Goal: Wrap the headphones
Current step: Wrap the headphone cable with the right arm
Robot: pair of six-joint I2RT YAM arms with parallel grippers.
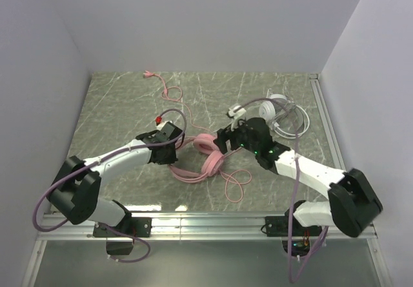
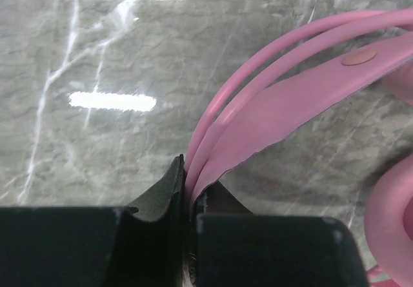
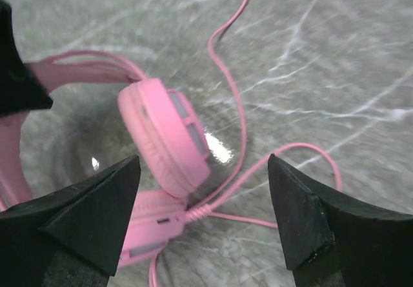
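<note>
— Where's the pink headset (image 1: pixel 208 161)?
— Lying on the glossy, marbled grey desk (image 1: pixel 122 106). The left pincer (image 2: pixel 189 187) is clenched on its smooth, flat headband (image 2: pixel 290 100).
— And the right pincer (image 3: pixel 203 171)?
— Spread wide above its round padded cup (image 3: pixel 164 138), with the thin cord (image 3: pixel 237 106) looping beside it. The white headset (image 1: pixel 281 113) sits beyond, to the right.

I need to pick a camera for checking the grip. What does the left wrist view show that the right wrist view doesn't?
Only the left wrist view shows the pinch itself: the left gripper is shut on the pink headband. Only the right wrist view shows the open right gripper over an ear cup, with the cord looping beside it. Both show parts of the pink headphones on the marbled table.
</note>
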